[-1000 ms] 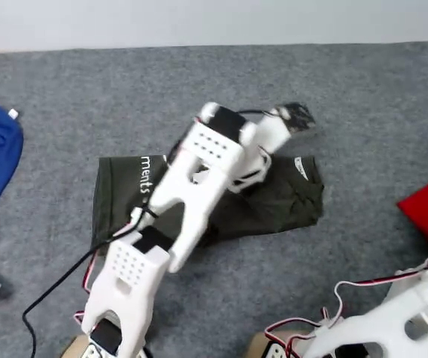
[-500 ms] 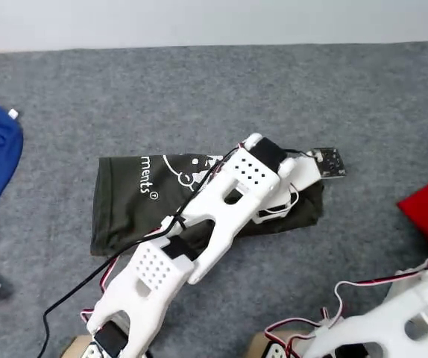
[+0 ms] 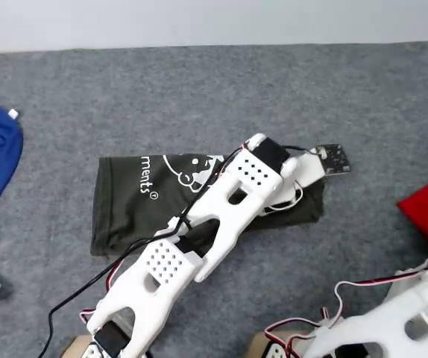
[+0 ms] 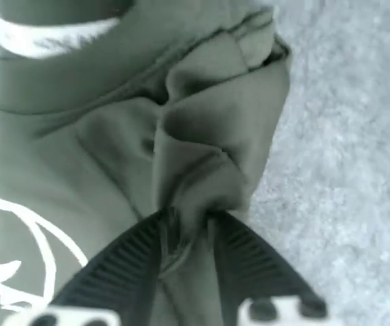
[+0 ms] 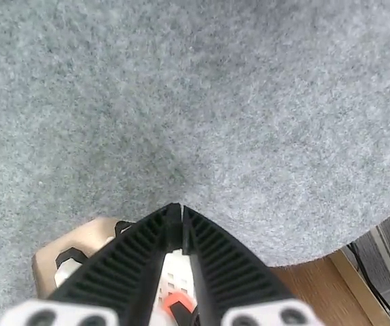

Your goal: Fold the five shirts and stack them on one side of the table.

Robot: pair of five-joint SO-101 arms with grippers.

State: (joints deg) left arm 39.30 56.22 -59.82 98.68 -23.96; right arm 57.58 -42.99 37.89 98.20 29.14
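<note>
Left pincer (image 4: 185, 221) pinching one dark green shirt (image 3: 124, 201), right pincer (image 5: 181, 209) closed, empty

The right hand (image 5: 182, 209) hangs pinched closed above the grey table cover (image 5: 236, 95).

I seem to work at a robotics test bench: my table (image 3: 363, 97) is covered in grey felt over a bare wooden board (image 5: 317, 292), with a plain pale wall (image 3: 199, 22) along its far edge.
</note>
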